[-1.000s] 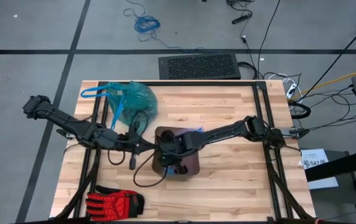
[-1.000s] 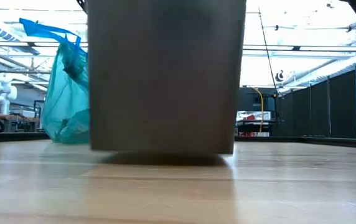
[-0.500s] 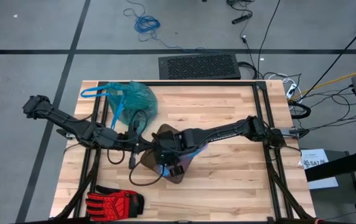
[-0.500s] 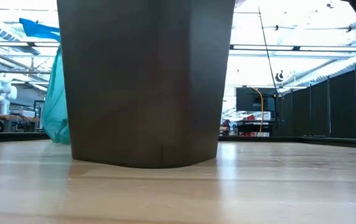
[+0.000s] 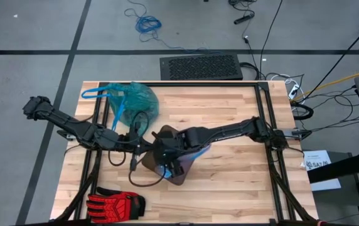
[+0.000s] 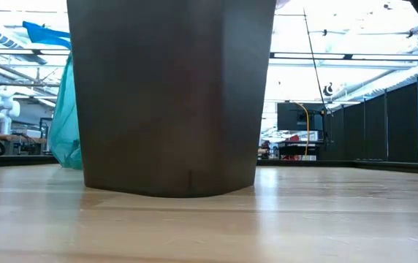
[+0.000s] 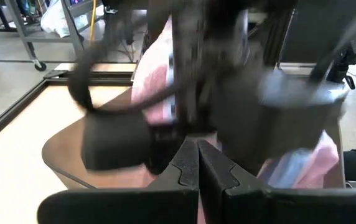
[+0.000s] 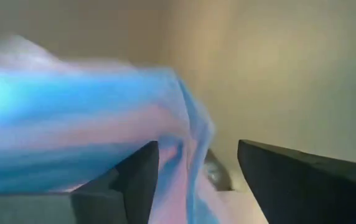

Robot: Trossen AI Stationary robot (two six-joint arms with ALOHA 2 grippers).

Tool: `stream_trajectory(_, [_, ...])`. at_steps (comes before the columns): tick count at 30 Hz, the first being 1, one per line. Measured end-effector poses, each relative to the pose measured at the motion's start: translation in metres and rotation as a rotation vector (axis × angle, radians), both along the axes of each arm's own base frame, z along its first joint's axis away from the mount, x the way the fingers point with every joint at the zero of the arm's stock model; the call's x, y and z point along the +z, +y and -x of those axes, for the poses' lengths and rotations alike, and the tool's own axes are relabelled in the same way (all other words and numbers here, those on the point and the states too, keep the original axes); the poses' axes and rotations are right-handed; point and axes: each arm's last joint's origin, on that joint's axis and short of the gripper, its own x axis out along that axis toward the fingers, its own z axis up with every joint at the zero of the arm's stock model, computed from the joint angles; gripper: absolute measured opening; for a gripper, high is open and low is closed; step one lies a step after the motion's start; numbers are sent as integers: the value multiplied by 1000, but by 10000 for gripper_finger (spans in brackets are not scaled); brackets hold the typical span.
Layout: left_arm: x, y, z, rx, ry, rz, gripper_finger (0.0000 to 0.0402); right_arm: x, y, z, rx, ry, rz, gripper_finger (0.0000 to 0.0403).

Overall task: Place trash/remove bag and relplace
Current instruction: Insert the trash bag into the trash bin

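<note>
A brown bin (image 5: 178, 172) stands mid-table, one corner turned toward the near edge; it fills the low view (image 6: 169, 95). A pale lilac bag with a blue rim (image 7: 150, 81) sits in it. My right gripper (image 8: 196, 180) hangs open inside the bin, the lilac bag (image 8: 72, 124) blurred in front of it. My left gripper (image 7: 196, 149) is shut at the bin's left rim (image 5: 145, 149). The teal bag (image 5: 134, 100) sits bunched on the table's far left (image 6: 63, 117). The trash is out of view. My left gripper comes level from the table's left, its shut fingertips at the bin's rim beside the lilac bag. The right arm stands right behind the tips, and I cannot tell whether they pinch the bag's edge. My right gripper points steeply down into the bin. The lilac bag's blue rim (image 8: 184, 124) lies in front of one finger (image 8: 128, 180); I cannot tell whether it touches.
A red-and-black glove (image 5: 113, 203) lies at the near left corner. Black frame rails (image 5: 264, 119) run along the table's sides and far edge. Bare wood lies to the right of the bin and near the front edge.
The bin has turned about on the table, so that a corner now faces the near edge, and it has slid a little toward the near left. My right gripper has risen inside the bin and shifted slightly left.
</note>
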Motion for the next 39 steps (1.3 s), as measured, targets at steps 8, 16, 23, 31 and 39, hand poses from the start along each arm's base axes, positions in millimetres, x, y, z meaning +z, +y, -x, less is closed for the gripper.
stream_trajectory(8, [0, 0, 0, -3, -3, -13, 0, 43, -2, 8, 35, -71, 14, 217])
stream_trajectory(16, [-1, 1, 0, 4, 3, -20, 0, 38, -16, 26, -107, 112, 88, 217])
stream_trajectory(23, [-1, 5, -2, 22, 4, -21, 0, 33, -23, 27, -168, 162, 81, 198])
stream_trajectory(31, [9, 8, 7, 22, -19, -12, 0, 32, -28, 28, -177, 172, 140, 19])
stream_trajectory(39, [18, 13, 19, 22, -55, -1, 0, 36, -19, 29, -102, 147, 168, 1])
